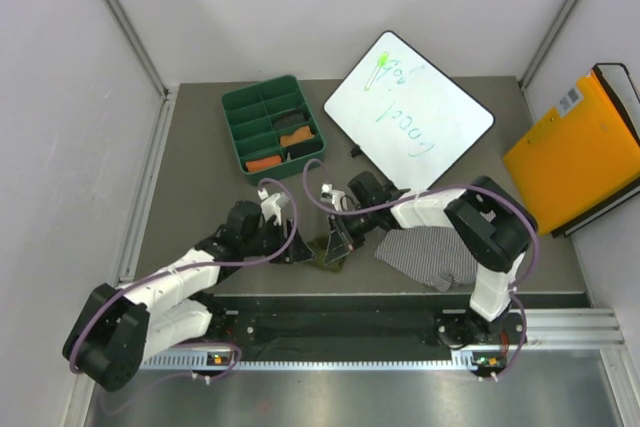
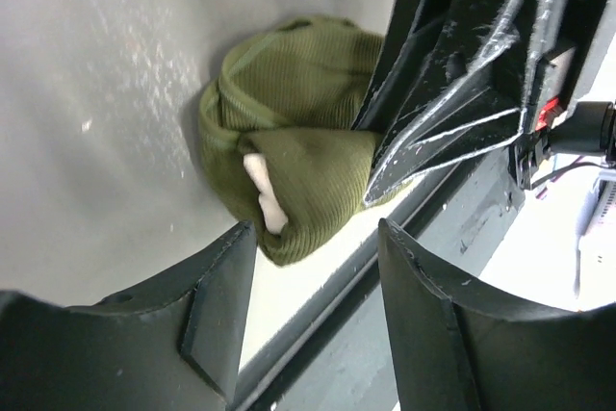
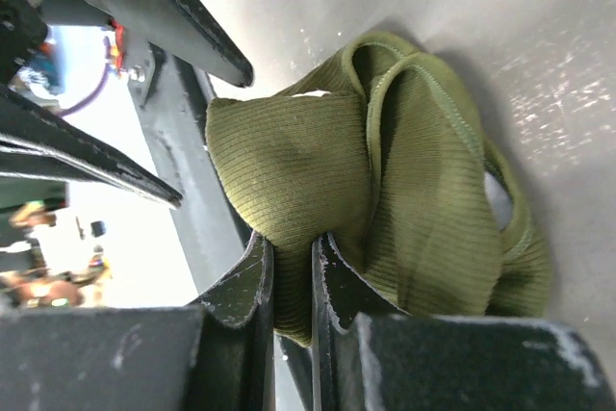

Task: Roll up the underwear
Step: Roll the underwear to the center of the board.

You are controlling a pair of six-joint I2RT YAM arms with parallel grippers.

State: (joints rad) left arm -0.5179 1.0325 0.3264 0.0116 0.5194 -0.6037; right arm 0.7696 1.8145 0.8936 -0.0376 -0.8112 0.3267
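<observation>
The left jaws stand released with nothing between them. The bunched olive green briefs (image 2: 289, 122) lie on the counter (image 2: 96, 93) just beyond their tips. The right jaws are clenched on a fold of that cloth. Grey striped briefs (image 1: 428, 259) lie to their right.

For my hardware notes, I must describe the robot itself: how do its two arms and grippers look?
The left arm and right arm have white shells between bulky black joints. A thin purplish cable loops along each. The left gripper and right gripper have matte black, angular fingers with scuffed edges.
</observation>
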